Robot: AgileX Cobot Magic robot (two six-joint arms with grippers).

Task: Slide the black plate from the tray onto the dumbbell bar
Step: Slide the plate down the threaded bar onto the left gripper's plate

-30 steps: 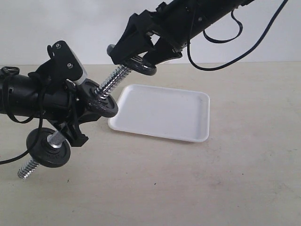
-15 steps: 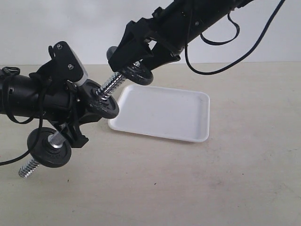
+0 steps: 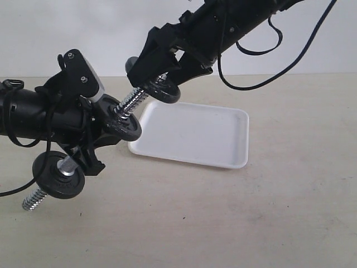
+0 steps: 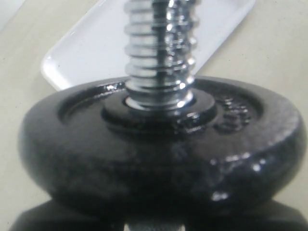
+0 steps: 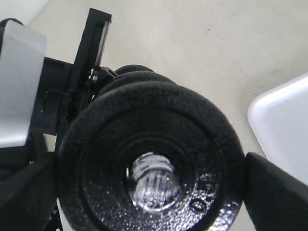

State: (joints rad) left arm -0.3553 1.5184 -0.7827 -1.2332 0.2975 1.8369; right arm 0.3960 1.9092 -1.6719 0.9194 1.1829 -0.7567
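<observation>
In the exterior view the left gripper (image 3: 90, 137) is clamped round the middle of the dumbbell bar (image 3: 131, 101) and holds it in the air at the left. The bar is tilted, its near end low and its far end high. A near disc (image 3: 58, 176) sits on the low end, and a middle disc (image 3: 120, 125) sits just past the left gripper. At the bar's high end the right gripper (image 3: 162, 78) grips the black plate (image 3: 167, 91) by its rim, above the far left corner of the tray (image 3: 195, 134). The tray lies flat on the table (image 3: 279, 212).

In the left wrist view the middle disc fills the picture, with the bar's thread (image 4: 159, 53) rising through its centre hole and the tray behind. The jaws can be seen here at the bottom edge, below the disc.

In the right wrist view the black plate sits face-on between two dark fingers (image 5: 274, 192), one on each side. The bar's threaded tip (image 5: 153, 182) shows in its centre hole, but I cannot tell how far it has entered.
</observation>
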